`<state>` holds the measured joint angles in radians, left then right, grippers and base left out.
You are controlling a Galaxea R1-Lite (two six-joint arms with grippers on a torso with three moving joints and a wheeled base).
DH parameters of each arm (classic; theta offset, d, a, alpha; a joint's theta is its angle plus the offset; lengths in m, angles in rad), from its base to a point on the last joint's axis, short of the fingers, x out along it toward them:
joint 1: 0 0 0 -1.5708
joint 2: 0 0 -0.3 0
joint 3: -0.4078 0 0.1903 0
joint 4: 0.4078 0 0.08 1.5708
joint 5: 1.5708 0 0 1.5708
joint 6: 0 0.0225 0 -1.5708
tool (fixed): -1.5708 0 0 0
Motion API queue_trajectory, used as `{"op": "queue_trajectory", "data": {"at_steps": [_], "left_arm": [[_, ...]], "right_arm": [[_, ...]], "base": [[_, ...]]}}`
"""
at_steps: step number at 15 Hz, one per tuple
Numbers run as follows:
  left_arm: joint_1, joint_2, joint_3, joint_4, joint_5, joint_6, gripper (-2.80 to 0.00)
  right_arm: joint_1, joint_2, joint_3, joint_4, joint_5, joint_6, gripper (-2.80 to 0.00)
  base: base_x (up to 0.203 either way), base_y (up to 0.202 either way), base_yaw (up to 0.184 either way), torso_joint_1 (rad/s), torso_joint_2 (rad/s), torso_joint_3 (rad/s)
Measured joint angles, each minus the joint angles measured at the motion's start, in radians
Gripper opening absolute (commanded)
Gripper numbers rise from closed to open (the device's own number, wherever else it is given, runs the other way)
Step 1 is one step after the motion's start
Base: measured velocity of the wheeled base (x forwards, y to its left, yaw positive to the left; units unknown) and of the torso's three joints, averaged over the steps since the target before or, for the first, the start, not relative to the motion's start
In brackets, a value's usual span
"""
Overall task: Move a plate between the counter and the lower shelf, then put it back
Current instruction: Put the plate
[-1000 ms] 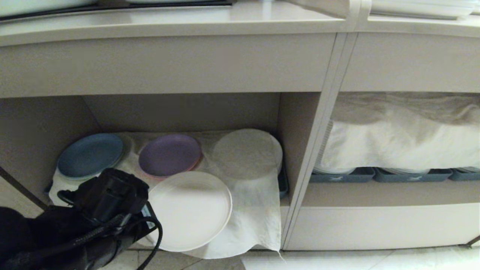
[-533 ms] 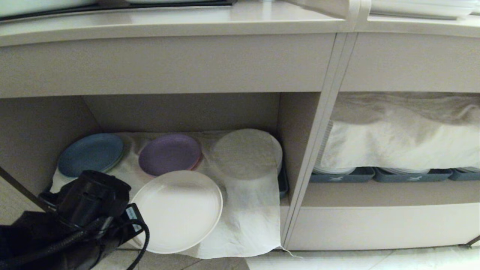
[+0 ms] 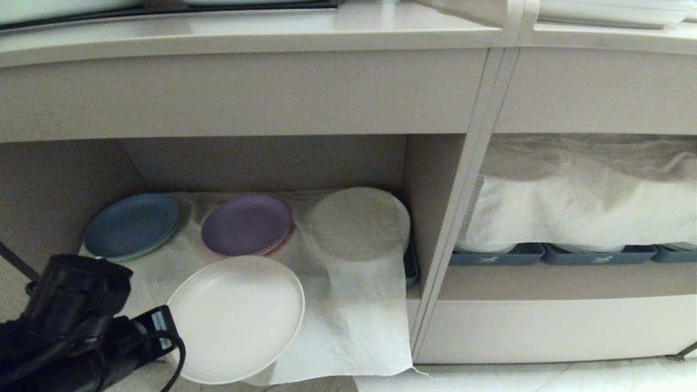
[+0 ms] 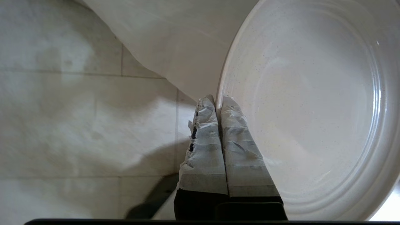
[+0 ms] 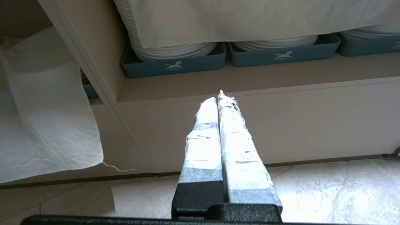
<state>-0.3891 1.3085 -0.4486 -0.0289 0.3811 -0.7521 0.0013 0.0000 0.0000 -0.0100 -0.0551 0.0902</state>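
Left gripper (image 4: 218,101), jaws pinching the plate (image 3: 235,317) rim, has drawn it leftward, out of the lower shelf (image 3: 348,305); transfer toward counter (image 3: 245,35) begins.

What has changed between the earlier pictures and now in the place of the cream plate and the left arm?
The left gripper, jaws shut on the rim of the large round glossy cream plate, has drawn it leftward and outward over the front of the white cloth. The blue plate, purple plate and covered stack stayed put.
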Motion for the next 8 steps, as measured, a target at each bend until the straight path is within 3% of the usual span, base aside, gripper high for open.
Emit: {"op": "queue_trajectory", "data": {"at_steps": [2,6,8], "left_arm": [[0.028,-0.024,0.044,-0.051,-0.035,0.072,-2.8],[0.039,-0.052,0.074,-0.071,-0.074,0.102,-2.8],[0.045,-0.069,0.077,-0.072,-0.106,0.159,-2.8]], "right_arm": [[0.0,0.0,0.0,0.0,0.0,0.0,-2.8],[0.0,0.0,0.0,0.0,0.0,0.0,-2.8],[0.0,0.0,0.0,0.0,0.0,0.0,-2.8]], "base": [[0.0,0.0,0.0,0.0,0.0,0.0],[0.0,0.0,0.0,0.0,0.0,0.0],[0.0,0.0,0.0,0.0,0.0,0.0]]}}
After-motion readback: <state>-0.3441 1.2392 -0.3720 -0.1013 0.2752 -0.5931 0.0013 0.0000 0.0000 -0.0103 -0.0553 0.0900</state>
